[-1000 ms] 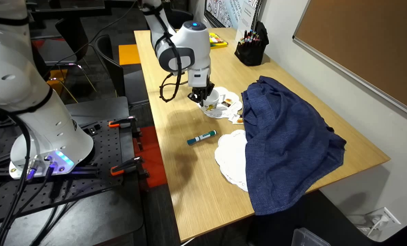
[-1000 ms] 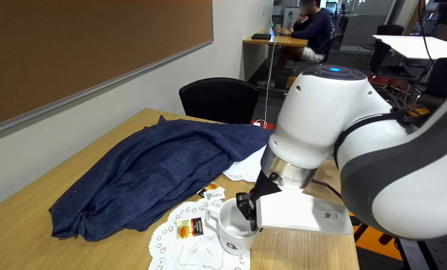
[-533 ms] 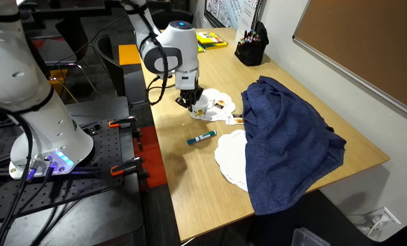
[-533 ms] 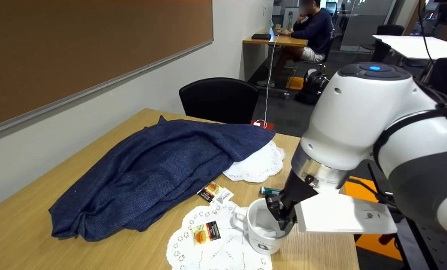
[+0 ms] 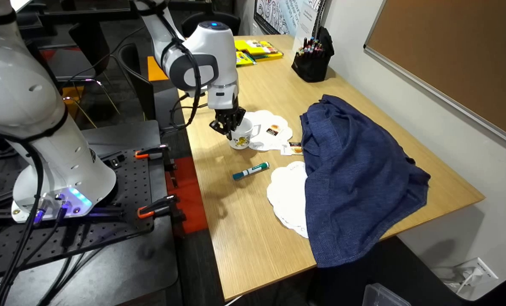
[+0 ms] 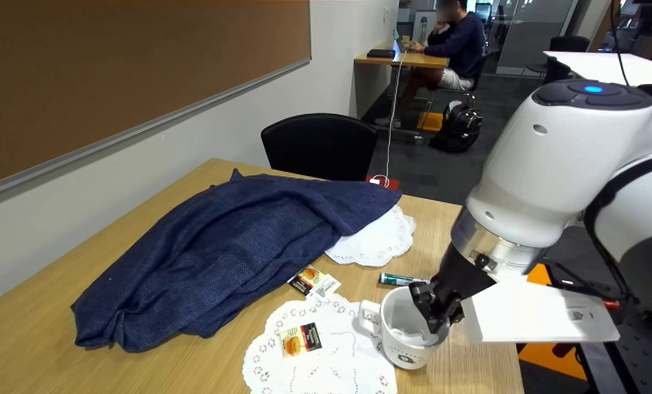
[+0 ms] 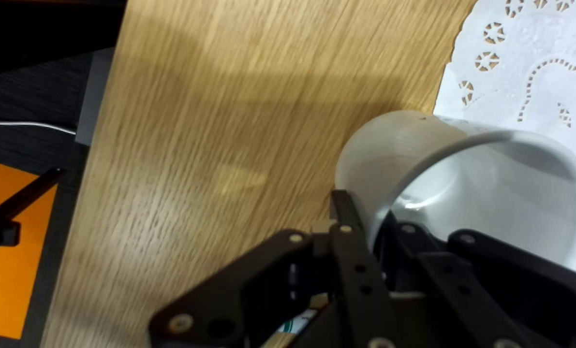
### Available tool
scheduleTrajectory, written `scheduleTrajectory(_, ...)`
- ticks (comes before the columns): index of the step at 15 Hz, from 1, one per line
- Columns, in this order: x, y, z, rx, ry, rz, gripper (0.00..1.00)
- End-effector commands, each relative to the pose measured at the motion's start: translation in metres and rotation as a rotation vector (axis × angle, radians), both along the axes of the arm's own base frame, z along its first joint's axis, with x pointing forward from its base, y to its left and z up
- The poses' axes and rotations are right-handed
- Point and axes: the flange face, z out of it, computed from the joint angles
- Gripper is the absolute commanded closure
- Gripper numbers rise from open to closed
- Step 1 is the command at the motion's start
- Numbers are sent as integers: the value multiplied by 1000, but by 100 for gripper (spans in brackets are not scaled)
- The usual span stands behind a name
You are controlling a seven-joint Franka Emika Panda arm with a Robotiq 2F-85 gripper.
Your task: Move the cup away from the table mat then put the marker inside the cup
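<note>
The cup (image 5: 245,129) is a white mug with a yellow picture, upright at the left edge of the table mat. In an exterior view its base (image 6: 408,353) looks just off the mat, with its handle toward it. The mat is a white lacy doily (image 5: 259,142) (image 6: 326,372) (image 7: 544,43) with a tea packet on it. My gripper (image 5: 229,134) (image 6: 435,325) (image 7: 365,212) is shut on the cup's wall, one finger inside, one outside. Whether the cup touches the table cannot be told. The green marker (image 5: 251,171) (image 6: 398,279) lies near the cup, mostly hidden in the wrist view (image 7: 300,323).
A dark blue cloth (image 5: 359,182) (image 6: 238,251) covers part of another white round doily (image 5: 286,199) (image 6: 378,241). Tea packets (image 5: 293,148) (image 6: 313,281) lie between mat and cloth. A black pen case (image 5: 310,66) and yellow boxes (image 5: 257,50) stand at the table's far end.
The gripper has moved toward the robot's side of the table with the cup. The mat slid a little with it at first, then stayed while the cup came off its edge.
</note>
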Motion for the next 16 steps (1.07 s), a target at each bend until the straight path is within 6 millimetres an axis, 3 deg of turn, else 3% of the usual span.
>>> scheduleTrajectory(1,-5,4,18,8,-8,-5,97)
scheduleTrajectory(16,-9,16,15,33,68,17,97)
